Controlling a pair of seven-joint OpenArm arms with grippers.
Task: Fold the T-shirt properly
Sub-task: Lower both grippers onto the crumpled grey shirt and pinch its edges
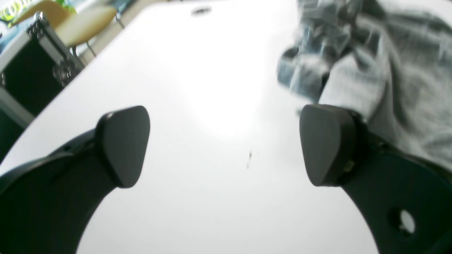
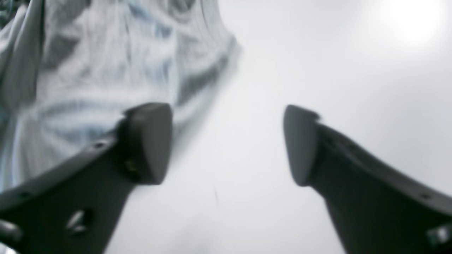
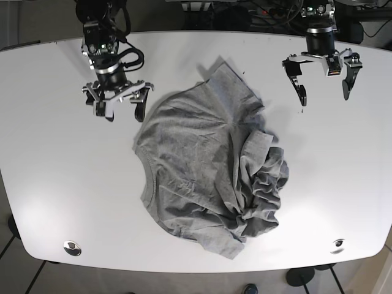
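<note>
A grey T-shirt (image 3: pixel 208 165) lies crumpled in the middle of the white table (image 3: pixel 49 159), bunched into folds at its right side. My left gripper (image 3: pixel 322 78) is open and empty above the table, to the right of the shirt's top sleeve. In the left wrist view its fingers (image 1: pixel 123 144) stand wide apart with the shirt (image 1: pixel 381 67) at the upper right. My right gripper (image 3: pixel 120 103) is open and empty just left of the shirt's upper left edge. In the right wrist view the shirt (image 2: pixel 106 70) fills the upper left, behind one finger (image 2: pixel 148 141).
Round fittings sit in the table near the front left (image 3: pixel 71 247) and front right (image 3: pixel 337 244). A black case (image 1: pixel 31 74) and chairs (image 1: pixel 84 24) stand past the table edge in the left wrist view. Cables and equipment (image 3: pixel 269 9) lie beyond the table's far edge.
</note>
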